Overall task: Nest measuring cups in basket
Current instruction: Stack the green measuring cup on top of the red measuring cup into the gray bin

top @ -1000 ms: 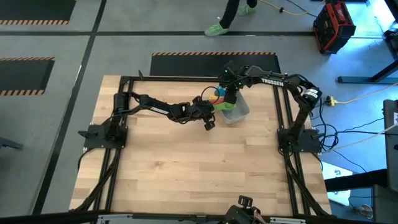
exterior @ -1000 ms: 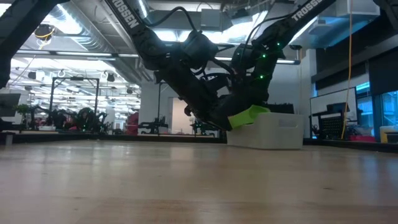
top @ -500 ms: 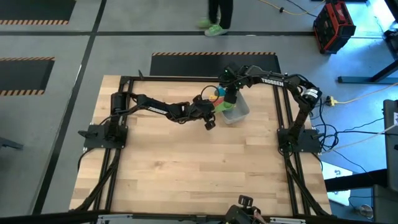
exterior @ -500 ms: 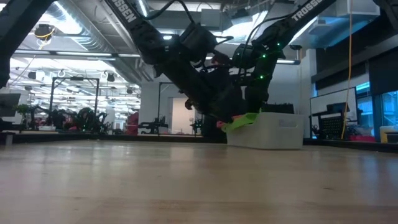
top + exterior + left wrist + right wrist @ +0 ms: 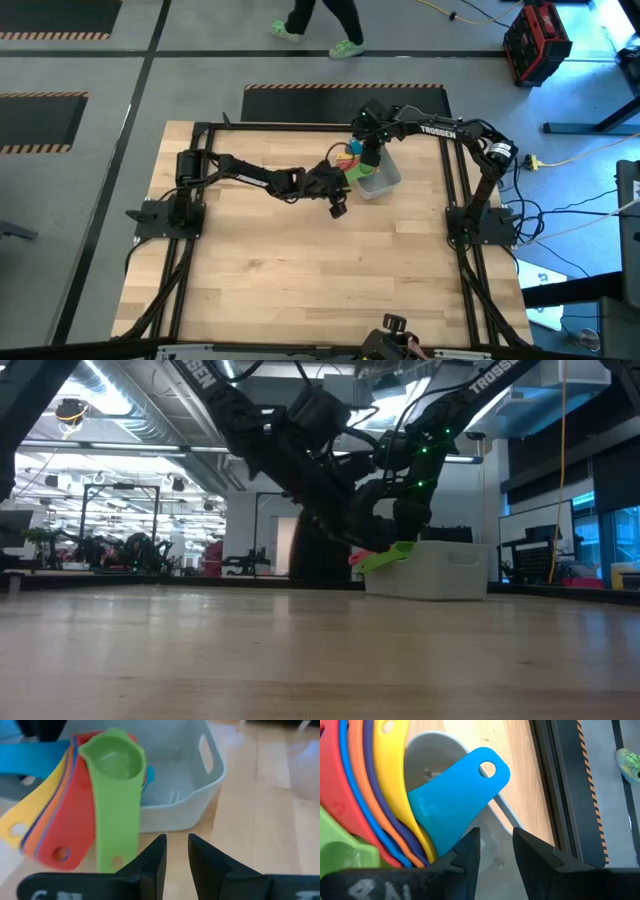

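Observation:
The measuring cups are nested in a fanned stack (image 5: 349,158) at the left end of the basket (image 5: 200,785). The green cup (image 5: 115,765) lies on top, over red (image 5: 75,830), orange, purple and yellow (image 5: 20,822). Their handles stick out over the basket's rim. The light blue handle (image 5: 455,795) points the other way. My left gripper (image 5: 177,852) is open by a narrow gap, just short of the green handle's free end (image 5: 117,855). My right gripper (image 5: 496,847) stands over the basket's far left corner (image 5: 370,152), fingers a little apart, beside the light blue handle. My left gripper touches nothing. My right gripper has one finger (image 5: 467,852) at the edge of the light blue handle, coming from above; whether it touches the handle or the basket, I cannot tell.
The basket (image 5: 385,180) sits on the far right part of the wooden table, close to the black frame rail (image 5: 445,170). Bare wood (image 5: 320,280) fills the near half. A person's legs (image 5: 320,20) cross the floor beyond the far edge.
The green cup, tilted up at my left gripper a second ago, has come down flat onto the stack with its handle over the basket's rim. My left gripper has since drawn back from it toward the table's near edge. My right arm has kept still.

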### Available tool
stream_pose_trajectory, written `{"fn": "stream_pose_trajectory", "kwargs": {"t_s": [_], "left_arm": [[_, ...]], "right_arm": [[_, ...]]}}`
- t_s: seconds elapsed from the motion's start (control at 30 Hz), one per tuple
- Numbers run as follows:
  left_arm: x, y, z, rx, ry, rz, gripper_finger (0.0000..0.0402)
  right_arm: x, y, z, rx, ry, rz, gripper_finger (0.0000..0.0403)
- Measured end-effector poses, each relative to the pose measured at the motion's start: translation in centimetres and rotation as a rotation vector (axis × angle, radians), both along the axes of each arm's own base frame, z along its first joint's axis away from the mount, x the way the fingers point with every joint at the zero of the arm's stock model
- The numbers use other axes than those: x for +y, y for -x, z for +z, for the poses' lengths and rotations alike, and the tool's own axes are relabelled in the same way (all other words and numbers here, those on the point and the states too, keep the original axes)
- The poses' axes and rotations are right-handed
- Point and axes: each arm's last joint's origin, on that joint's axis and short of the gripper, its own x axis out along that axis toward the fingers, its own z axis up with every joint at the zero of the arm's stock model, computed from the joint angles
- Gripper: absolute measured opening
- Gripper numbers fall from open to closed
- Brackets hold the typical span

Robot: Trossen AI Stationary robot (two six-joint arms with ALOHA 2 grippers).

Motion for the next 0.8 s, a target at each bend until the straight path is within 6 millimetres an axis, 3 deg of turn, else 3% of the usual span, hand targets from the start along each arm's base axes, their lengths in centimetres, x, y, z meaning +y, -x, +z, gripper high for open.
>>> {"fn": "stream_pose_trajectory", "kwargs": {"t_s": [0.2, 0.37, 0.8], "left_arm": [[-0.8, -0.3, -1.5, 0.033, 0.001, -0.016, 0.0072], [-0.1, -0.2, -3.1, 0.085, -0.014, 0.032, 0.0072], [3.0, 0.3, -2.9, 0.083, -0.065, 0.177, 0.0072]], "right_arm": [[0.0, 0.0, 0.0, -0.005, 0.003, 0.000, 0.0122], [0.0, -0.1, 0.0, -0.019, -0.015, 0.014, 0.0122], [0.2, 0.1, -0.1, -0.012, -0.051, 0.025, 0.0122]]}}
